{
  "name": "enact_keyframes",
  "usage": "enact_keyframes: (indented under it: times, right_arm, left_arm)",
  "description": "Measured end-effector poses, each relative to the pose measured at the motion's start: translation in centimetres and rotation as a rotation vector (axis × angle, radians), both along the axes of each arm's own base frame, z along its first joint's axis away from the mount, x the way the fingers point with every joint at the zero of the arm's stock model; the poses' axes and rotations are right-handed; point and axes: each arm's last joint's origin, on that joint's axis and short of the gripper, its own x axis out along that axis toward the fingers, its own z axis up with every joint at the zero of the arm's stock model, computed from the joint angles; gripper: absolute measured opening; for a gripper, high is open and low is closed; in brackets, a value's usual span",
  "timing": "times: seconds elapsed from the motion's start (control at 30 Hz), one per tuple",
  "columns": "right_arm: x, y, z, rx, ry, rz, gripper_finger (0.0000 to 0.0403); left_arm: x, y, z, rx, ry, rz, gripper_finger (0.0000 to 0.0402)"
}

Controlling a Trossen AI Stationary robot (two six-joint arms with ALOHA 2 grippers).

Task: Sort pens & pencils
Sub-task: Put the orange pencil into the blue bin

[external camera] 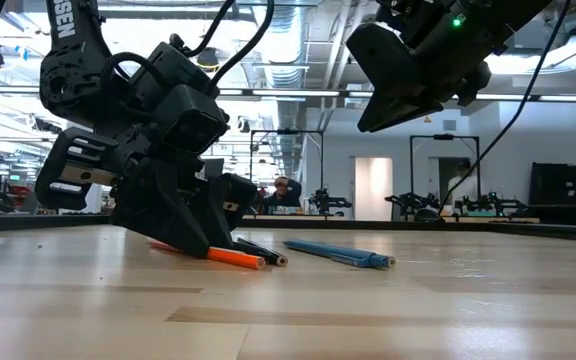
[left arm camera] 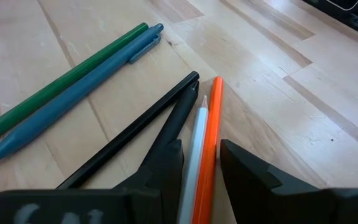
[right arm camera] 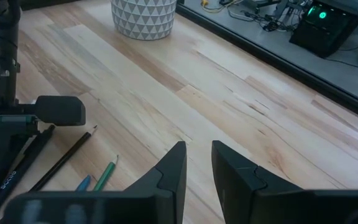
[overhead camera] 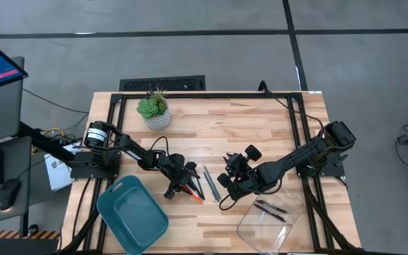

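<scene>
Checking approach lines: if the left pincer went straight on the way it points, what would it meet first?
Likely the orange pencil and the white stick beside it: both lie between the left pincer's fingers, which are down near the table.

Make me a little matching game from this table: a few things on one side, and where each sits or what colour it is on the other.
Things:
1. orange pencil
2. teal tray
3. plant
4. clear tray

Descriptions:
A. holds black pens
B. between the left end effector's fingers
C. empty, at the table's front left
D. in a white patterned pot at the back

Pairs: 1-B, 2-C, 3-D, 4-A
</scene>
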Motion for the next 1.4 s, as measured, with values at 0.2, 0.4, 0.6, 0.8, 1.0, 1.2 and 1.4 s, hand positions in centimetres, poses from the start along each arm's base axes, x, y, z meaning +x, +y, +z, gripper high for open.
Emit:
enact_keyframes:
  times: [0.2,0.4,0.6,0.8,1.0,1.2,1.4]
  right_arm:
    - [0.0,0.0,0.0,0.0,0.0,0.0,0.0098]
    - [0.0,0.0,0.0,0.0,0.0,0.0,0.0098]
    - [0.0,-0.01,0.0,0.0,0.0,0.0,0.0098]
    - [0.0,-0.01,0.0,0.0,0.0,0.0,0.0098]
    - [-0.02,-0.01,-0.01,-0.001,0.003,0.0,0.0098]
    - [-0.02,-0.01,-0.01,-0.001,0.002,0.0,0.0098]
    - [-0.02,-0.01,-0.01,-0.002,0.003,0.0,0.0098]
  left_arm:
    - [0.0,0.0,0.0,0.008,-0.006,-0.008,0.0102]
    - [-0.02,0.02,-0.02,0.027,-0.018,-0.016,0.0102]
    - [0.0,0.04,-0.03,0.036,-0.022,-0.013,0.0083]
    - [-0.01,-0.12,0.0,0.034,-0.033,-0.042,0.0035]
    - [-0.02,-0.11,-0.01,0.038,-0.037,-0.05,0.0035]
    - [-0.01,-0.07,-0.02,0.054,-0.048,-0.054,0.0039]
    - [0.03,-0.03,-0.01,0.055,-0.048,-0.043,0.0036]
